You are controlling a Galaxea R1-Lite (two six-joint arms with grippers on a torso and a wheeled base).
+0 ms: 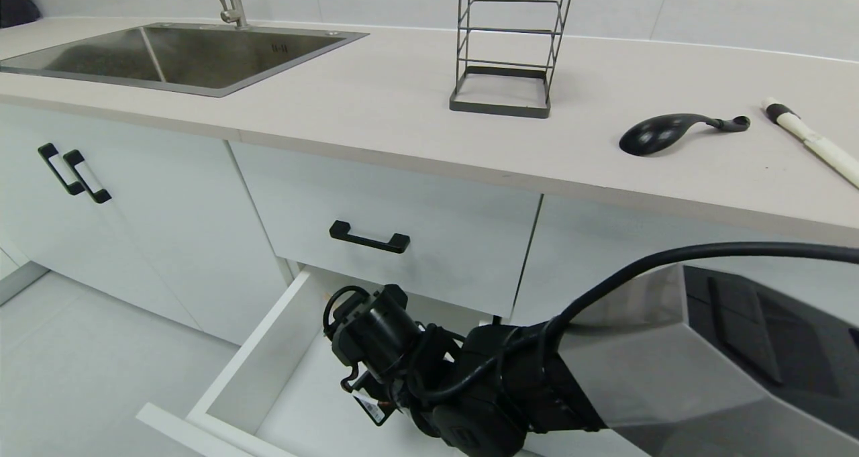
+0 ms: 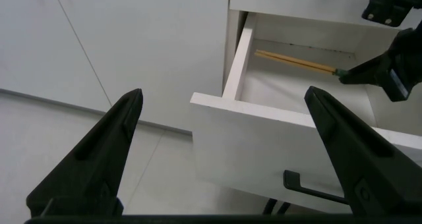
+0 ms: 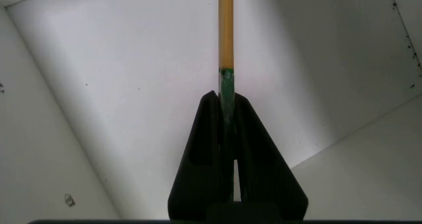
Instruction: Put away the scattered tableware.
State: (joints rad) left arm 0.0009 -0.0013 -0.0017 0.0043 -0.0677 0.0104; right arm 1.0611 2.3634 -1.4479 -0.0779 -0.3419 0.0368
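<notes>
A pair of yellow chopsticks (image 2: pixel 297 61) with green ends lies low inside the open white drawer (image 2: pixel 264 138). My right gripper (image 3: pixel 226 99) is shut on the green end of the chopsticks (image 3: pixel 225 33), seen from farther off as the right gripper (image 2: pixel 344 74) reaching over the drawer's side. The right arm (image 1: pixel 402 356) hangs in the open drawer (image 1: pixel 248 349) below the counter. My left gripper (image 2: pixel 224 95) stands open and empty in front of the drawer, apart from it. On the counter lie a black spoon (image 1: pixel 654 135) and a white-handled utensil (image 1: pixel 815 141).
A dark wire rack (image 1: pixel 503 74) stands at the counter's back middle. A steel sink (image 1: pixel 181 54) with a tap is at the left. A shut drawer with a black handle (image 1: pixel 369 237) sits just above the open one. Cabinet doors are to the left.
</notes>
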